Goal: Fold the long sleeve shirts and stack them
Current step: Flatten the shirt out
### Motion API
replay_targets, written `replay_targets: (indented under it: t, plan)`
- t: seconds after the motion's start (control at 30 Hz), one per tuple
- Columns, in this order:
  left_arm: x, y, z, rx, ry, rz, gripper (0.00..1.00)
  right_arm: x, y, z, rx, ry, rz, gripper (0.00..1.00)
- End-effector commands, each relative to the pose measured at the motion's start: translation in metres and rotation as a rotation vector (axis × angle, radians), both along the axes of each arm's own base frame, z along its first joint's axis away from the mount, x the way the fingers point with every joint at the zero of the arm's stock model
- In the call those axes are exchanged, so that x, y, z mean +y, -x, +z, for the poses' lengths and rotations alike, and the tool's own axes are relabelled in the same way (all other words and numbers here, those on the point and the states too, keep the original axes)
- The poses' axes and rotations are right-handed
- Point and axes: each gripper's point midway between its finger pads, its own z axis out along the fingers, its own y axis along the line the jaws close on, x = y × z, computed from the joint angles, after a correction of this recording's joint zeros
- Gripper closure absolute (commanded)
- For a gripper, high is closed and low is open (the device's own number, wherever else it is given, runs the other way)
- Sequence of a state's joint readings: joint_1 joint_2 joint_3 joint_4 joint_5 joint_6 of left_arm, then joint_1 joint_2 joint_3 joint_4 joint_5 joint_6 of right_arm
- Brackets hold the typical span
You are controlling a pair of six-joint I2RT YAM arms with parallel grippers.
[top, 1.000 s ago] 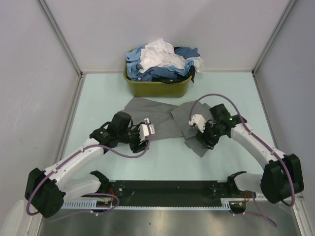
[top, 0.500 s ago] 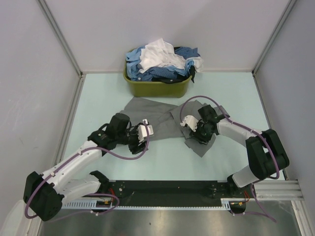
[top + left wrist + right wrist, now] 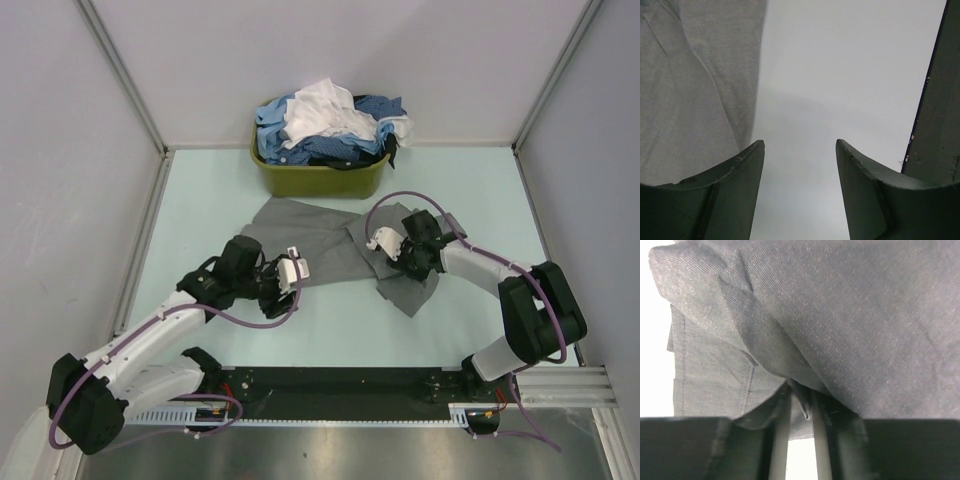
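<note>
Right tool (image 3: 801, 401) pinches grey shirt (image 3: 320, 235), spread left-right.

An olive-green rectangular plastic basket (image 3: 318, 180) stands at the far edge of a pale mint-green flat tabletop (image 3: 200, 210), close against a plain grey back wall (image 3: 330, 50), with matching grey side panels (image 3: 60, 150) flanking the table and a black rail (image 3: 340, 383) along its near edge.

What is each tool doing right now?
Left tool: open, holding nothing.
Right tool: closed on a fold of the grey shirt.
</note>
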State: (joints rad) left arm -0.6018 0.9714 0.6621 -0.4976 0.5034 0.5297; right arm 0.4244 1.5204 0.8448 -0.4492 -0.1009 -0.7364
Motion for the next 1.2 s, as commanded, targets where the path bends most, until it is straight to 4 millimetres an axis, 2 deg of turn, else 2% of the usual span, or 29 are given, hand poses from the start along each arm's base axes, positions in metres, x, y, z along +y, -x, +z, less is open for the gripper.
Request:
replay_targets:
  t: [0.0,0.07,0.13,0.17,0.23,0.27,0.33,0.4,0.43,0.47,0.57,0.6,0.67,0.7,0.73,0.77,0.9,0.93,1.0,1.03,1.1,1.13,1.17]
  plan:
    - [0.000,0.000,0.009,-0.012,0.030,0.012,0.35,0.009,-0.019,0.029,-0.075,-0.031,-0.002,0.83]
    - [0.000,0.000,0.012,-0.017,0.032,0.012,0.35,0.014,-0.010,0.046,-0.059,-0.058,0.017,0.89]
    - [0.000,-0.001,0.015,-0.026,0.035,0.012,0.35,0.017,0.002,0.060,-0.033,-0.077,0.039,0.98]
    - [0.000,-0.001,0.017,-0.029,0.035,0.014,0.35,0.018,0.006,0.073,-0.058,-0.090,0.050,1.00]
    - [0.000,-0.003,0.022,-0.038,0.040,0.019,0.35,0.017,0.019,0.086,-0.044,-0.098,0.068,1.00]
    - [0.002,-0.005,0.024,-0.043,0.042,0.030,0.35,0.020,0.016,0.102,-0.073,-0.116,0.073,1.00]
    - [0.004,-0.010,0.033,-0.045,0.057,0.052,0.36,0.018,0.026,0.129,-0.086,-0.135,0.081,1.00]
    - [0.005,-0.011,0.040,-0.041,0.072,0.062,0.36,0.022,0.026,0.174,-0.170,-0.186,0.088,1.00]
    - [0.006,-0.015,0.052,-0.059,0.087,0.074,0.36,0.021,0.034,0.186,-0.169,-0.193,0.095,1.00]
    - [0.006,-0.017,0.058,-0.068,0.094,0.078,0.35,0.023,0.032,0.216,-0.229,-0.222,0.098,1.00]
    - [0.006,-0.021,0.087,-0.134,0.130,0.081,0.33,0.023,0.056,0.260,-0.292,-0.278,0.135,1.00]
    - [0.006,-0.020,0.100,-0.162,0.144,0.070,0.33,0.024,0.067,0.284,-0.321,-0.313,0.163,1.00]
    - [0.006,-0.020,0.112,-0.186,0.155,0.064,0.33,0.026,0.091,0.323,-0.408,-0.388,0.208,1.00]
    - [0.006,-0.019,0.120,-0.205,0.162,0.061,0.32,0.025,0.102,0.353,-0.475,-0.447,0.209,1.00]
    - [0.007,-0.018,0.126,-0.220,0.170,0.058,0.32,0.024,0.111,0.371,-0.518,-0.486,0.213,1.00]
    - [0.008,-0.017,0.130,-0.230,0.174,0.056,0.32,0.019,0.125,0.393,-0.577,-0.540,0.220,1.00]
    - [0.007,-0.010,0.148,-0.265,0.213,0.038,0.31,-0.005,0.150,0.493,-0.842,-0.755,0.134,1.00]
    - [0.007,-0.009,0.154,-0.276,0.225,0.033,0.31,-0.014,0.164,0.526,-0.915,-0.825,0.121,1.00]
    - [0.006,-0.007,0.162,-0.288,0.240,0.022,0.30,-0.022,0.174,0.565,-1.018,-0.895,0.105,1.00]
    - [0.005,-0.007,0.165,-0.293,0.241,0.017,0.30,-0.025,0.186,0.582,-1.053,-0.944,0.106,1.00]
    - [0.006,-0.005,0.165,-0.301,0.235,-0.001,0.30,-0.028,0.222,0.617,-1.192,-0.986,0.172,1.00]
    - [0.006,-0.004,0.166,-0.304,0.235,-0.006,0.30,-0.026,0.232,0.622,-1.226,-0.985,0.191,1.00]
    - [0.006,-0.003,0.165,-0.307,0.236,-0.009,0.30,-0.021,0.231,0.614,-1.224,-0.962,0.205,1.00]
